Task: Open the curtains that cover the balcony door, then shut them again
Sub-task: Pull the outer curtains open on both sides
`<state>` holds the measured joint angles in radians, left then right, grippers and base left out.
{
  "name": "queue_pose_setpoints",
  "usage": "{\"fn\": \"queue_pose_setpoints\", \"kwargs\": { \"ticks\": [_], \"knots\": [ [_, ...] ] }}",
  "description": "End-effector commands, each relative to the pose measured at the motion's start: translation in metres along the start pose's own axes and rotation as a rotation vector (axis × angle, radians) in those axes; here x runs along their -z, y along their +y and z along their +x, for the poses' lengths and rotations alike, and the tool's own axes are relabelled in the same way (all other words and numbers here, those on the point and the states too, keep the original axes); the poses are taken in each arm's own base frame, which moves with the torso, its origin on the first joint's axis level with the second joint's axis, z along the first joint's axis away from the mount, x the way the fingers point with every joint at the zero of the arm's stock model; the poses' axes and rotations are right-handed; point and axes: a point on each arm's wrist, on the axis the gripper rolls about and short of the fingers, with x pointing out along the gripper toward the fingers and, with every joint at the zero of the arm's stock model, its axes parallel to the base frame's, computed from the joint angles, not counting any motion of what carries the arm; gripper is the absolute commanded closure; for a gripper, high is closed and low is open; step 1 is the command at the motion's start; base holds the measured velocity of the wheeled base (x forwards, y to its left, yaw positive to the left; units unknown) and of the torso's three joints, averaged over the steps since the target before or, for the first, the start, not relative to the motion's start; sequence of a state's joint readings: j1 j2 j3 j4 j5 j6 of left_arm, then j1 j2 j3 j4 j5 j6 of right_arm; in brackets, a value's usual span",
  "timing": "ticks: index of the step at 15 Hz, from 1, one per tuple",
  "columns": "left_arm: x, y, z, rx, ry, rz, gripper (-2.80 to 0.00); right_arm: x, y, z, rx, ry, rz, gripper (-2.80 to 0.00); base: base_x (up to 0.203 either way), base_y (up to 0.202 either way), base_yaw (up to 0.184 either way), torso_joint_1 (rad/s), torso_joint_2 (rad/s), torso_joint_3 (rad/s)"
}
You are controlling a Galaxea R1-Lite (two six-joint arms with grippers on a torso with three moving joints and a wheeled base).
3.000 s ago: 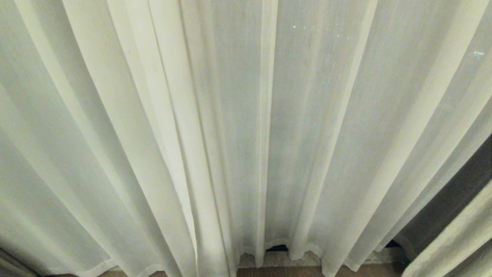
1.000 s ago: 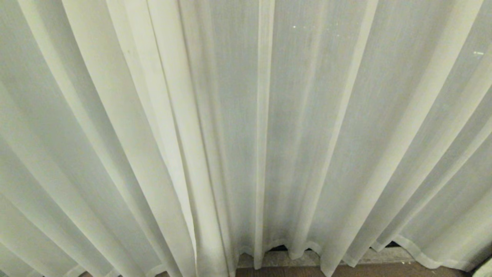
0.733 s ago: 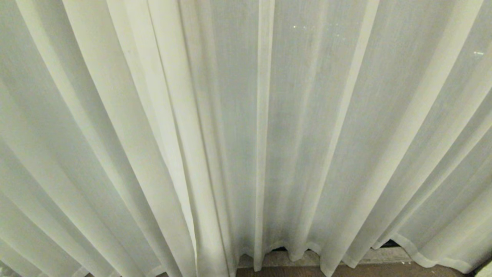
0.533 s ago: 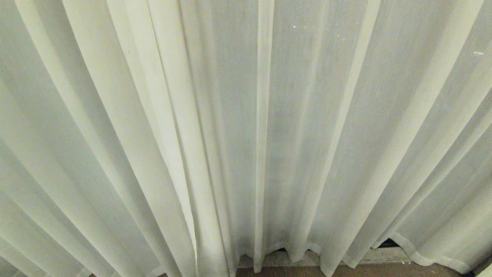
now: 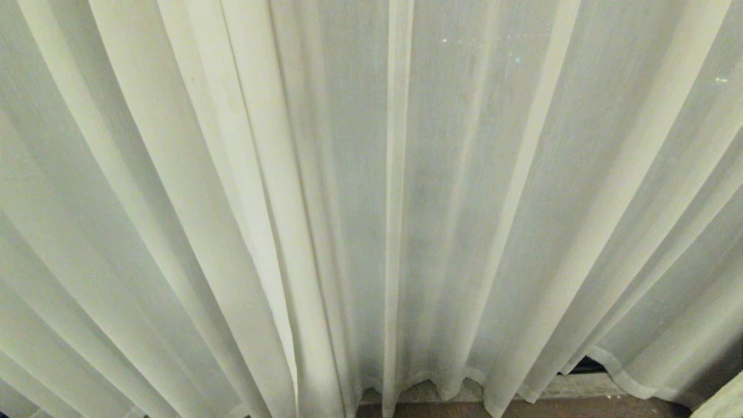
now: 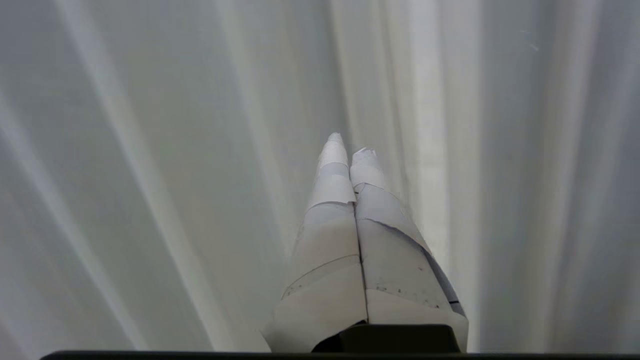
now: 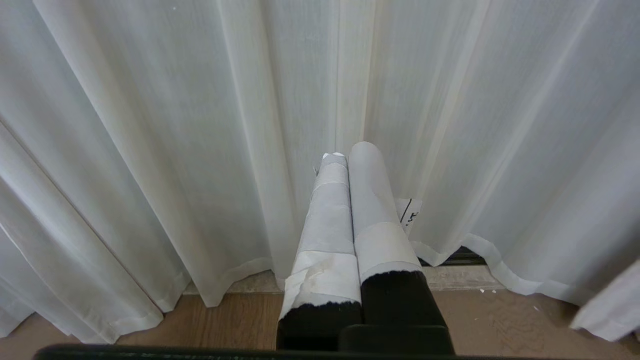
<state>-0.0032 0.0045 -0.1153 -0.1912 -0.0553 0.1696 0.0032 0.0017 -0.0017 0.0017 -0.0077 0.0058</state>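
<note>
The pale white sheer pleated curtains (image 5: 371, 203) hang drawn, straight ahead of both tape-wrapped grippers. The left gripper (image 6: 350, 150) points into the folds, clenched and empty; the right gripper (image 7: 350, 152), likewise clenched, sits low above the wooden floor (image 7: 235, 320).

The curtains (image 5: 371, 203) hide whatever stands behind them, tops cropped.

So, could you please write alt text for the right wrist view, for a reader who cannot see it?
The right gripper, its tape-wrapped fingers shut together, points at the pale sheer curtains hanging in long vertical pleats across the whole view. Their hem ends just above a pale sill and the brown wooden floor.
</note>
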Motion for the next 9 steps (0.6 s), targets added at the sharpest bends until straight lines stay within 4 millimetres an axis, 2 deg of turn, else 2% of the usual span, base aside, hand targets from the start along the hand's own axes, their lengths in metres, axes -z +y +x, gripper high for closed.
{"fn": "queue_pose_setpoints", "kwargs": {
  "ticks": [1, 3, 6, 9],
  "knots": [
    [-0.013, 0.002, 0.002, 0.039, 0.046, -0.004, 0.00, 0.000, 0.000, 0.000, -0.001, 0.000, 0.000, 0.00, 0.000, 0.000, 0.000, 0.000, 0.00, 0.000],
    [-0.027, 0.005, 0.020, 0.079, 0.112, -0.013, 0.00, 0.000, 0.000, 0.000, -0.001, 0.000, 0.000, 0.00, 0.000, 0.000, 0.000, 0.000, 0.00, 0.000],
    [-0.054, 0.011, 0.056, 0.159, 0.174, -0.034, 0.00, 0.000, 0.000, 0.000, 0.000, 0.000, 0.000, 0.00, 0.000, 0.000, 0.000, 0.000, 0.00, 0.000],
    [-0.073, 0.013, 0.091, 0.222, 0.194, -0.065, 0.00, 0.000, 0.000, 0.000, 0.000, 0.000, 0.000, 0.00, 0.000, 0.000, 0.000, 0.000, 0.00, 0.000]
  ]
}}
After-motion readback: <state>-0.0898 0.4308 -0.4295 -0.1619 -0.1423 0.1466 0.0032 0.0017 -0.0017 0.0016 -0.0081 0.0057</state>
